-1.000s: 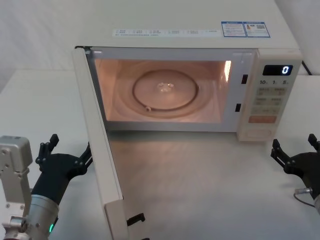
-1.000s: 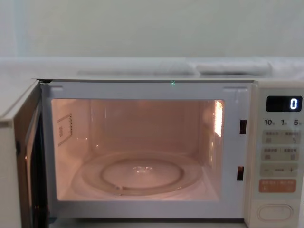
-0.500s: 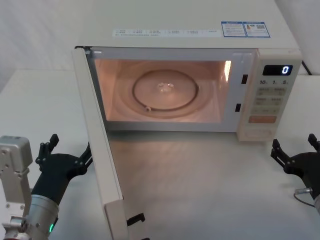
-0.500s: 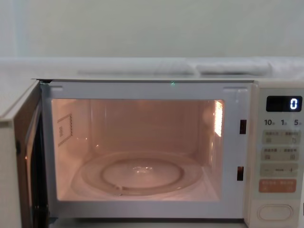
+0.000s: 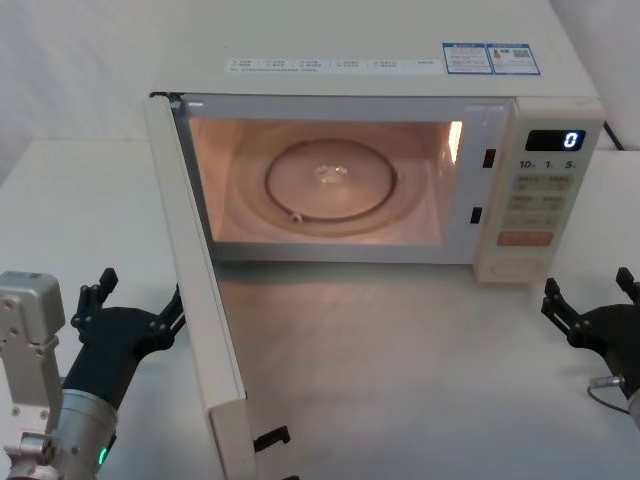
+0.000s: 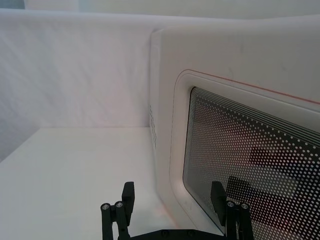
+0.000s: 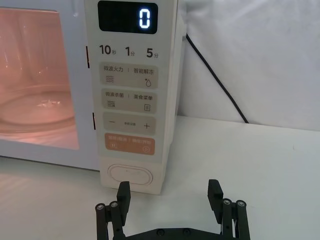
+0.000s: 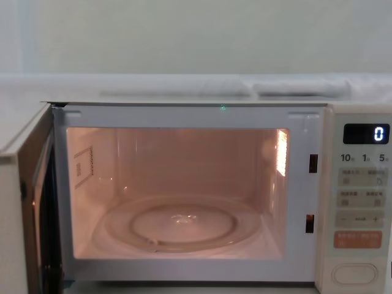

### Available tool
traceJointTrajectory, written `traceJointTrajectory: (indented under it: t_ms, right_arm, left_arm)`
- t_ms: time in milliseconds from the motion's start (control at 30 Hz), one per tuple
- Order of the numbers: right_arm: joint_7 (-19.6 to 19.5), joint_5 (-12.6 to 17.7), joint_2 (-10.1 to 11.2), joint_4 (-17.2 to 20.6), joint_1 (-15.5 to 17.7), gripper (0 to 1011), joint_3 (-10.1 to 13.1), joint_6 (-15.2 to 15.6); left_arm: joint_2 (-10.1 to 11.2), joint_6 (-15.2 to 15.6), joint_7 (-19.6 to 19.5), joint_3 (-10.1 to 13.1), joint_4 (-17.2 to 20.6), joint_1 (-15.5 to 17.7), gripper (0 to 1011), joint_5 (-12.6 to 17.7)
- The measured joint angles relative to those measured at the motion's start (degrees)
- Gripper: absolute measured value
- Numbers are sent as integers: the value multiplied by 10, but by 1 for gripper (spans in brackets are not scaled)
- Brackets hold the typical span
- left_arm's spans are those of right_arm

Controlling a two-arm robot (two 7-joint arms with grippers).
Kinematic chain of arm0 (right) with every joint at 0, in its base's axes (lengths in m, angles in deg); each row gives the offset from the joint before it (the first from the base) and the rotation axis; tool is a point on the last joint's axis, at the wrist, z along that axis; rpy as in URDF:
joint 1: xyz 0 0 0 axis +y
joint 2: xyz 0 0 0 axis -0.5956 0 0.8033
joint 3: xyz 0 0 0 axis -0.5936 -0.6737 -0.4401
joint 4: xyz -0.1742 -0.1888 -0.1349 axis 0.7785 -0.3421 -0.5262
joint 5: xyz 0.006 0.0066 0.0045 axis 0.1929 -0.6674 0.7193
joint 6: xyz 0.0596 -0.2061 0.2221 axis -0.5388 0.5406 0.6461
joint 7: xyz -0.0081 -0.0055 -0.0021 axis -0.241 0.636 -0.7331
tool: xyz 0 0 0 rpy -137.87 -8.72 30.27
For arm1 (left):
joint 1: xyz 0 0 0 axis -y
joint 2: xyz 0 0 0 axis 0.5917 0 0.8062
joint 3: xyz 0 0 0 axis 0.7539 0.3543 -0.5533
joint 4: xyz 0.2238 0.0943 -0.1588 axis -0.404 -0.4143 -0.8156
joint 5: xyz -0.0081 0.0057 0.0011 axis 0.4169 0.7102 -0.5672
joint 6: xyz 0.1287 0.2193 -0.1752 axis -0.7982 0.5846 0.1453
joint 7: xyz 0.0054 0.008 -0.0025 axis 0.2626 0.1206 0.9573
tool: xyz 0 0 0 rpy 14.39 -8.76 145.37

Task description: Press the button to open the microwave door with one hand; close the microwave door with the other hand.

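The cream microwave (image 5: 400,80) stands at the back of the table, its cavity lit and its display showing "0". The microwave door (image 5: 195,270) is swung wide open toward me on its left hinge; its dotted glass window (image 6: 250,150) faces my left gripper. My left gripper (image 5: 130,305) is open, just outside the door near its middle, one fingertip (image 6: 217,192) close to the glass. The cream pill-shaped button (image 7: 130,175) sits at the panel's foot. My right gripper (image 7: 170,202) is open, low and a short way in front of the panel, right of the button.
A glass turntable (image 5: 330,180) lies inside the cavity. A black power cable (image 7: 215,82) runs down the wall to the right of the oven. Bare white table (image 5: 400,380) stretches in front of the cavity between the two arms.
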Motion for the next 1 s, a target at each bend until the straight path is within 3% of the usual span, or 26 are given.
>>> traceJointTrajectory:
  t_ms: [1000]
  right_arm:
    - [0, 0, 0, 0, 0, 1002, 0, 0]
  left_arm:
    - [0, 0, 0, 0, 0, 0, 1001, 0]
